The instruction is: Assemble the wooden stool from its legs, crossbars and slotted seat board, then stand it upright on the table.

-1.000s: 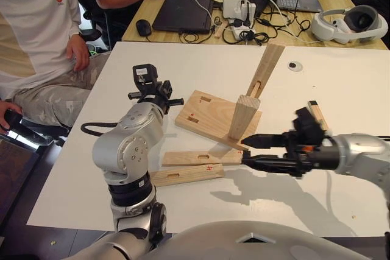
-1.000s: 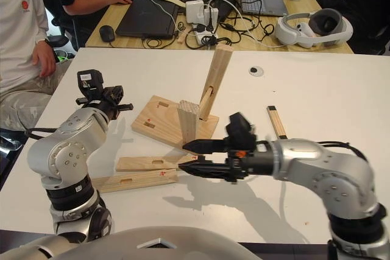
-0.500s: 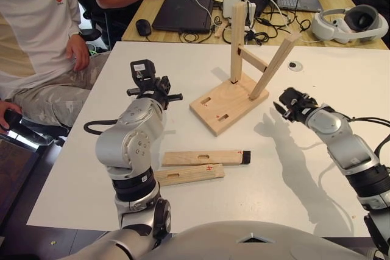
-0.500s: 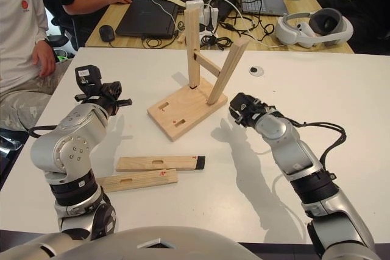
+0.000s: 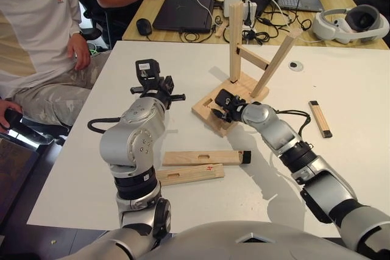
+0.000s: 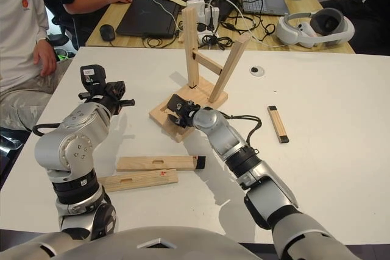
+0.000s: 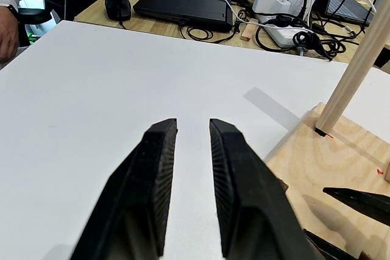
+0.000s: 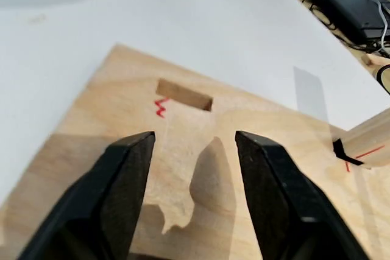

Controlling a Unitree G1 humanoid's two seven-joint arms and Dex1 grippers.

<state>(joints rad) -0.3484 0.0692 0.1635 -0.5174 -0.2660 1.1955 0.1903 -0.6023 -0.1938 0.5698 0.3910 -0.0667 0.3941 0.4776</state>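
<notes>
On the white table (image 5: 341, 168), in front of a wooden desk (image 5: 308, 19) carrying laptops (image 5: 183, 10), the slotted seat board (image 5: 244, 89) lies flat. Two legs (image 5: 234, 41) stand in its far part. The right gripper (image 5: 218, 108) hovers with fingers apart over the board's near left corner, beside a slot. The left gripper (image 7: 192, 125), slightly parted and empty, is near the board's left side.

On the wooden desk (image 6: 268, 33) behind, a black laptop (image 5: 183, 11) lies beside a black mouse (image 5: 144, 27), near white power adapters (image 5: 234, 5) with tangled cables (image 5: 262, 28), a white headset (image 5: 350, 24) farther right.
</notes>
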